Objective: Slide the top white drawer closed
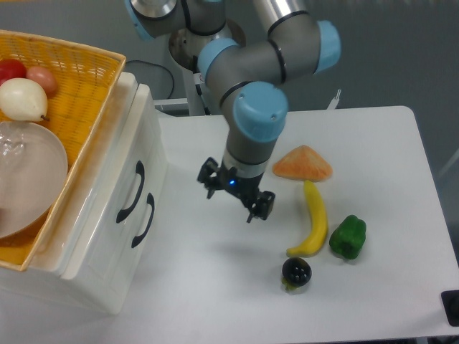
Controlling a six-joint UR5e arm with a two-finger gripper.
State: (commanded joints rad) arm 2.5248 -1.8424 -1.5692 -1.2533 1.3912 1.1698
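Drawers: two, top drawer [107,208] and lower one [125,251]
Handles: two [129,192]
Baskets: one [75,86]
Bananas: one [313,228]
Peppers: one [348,237]
Arms: one [251,107]
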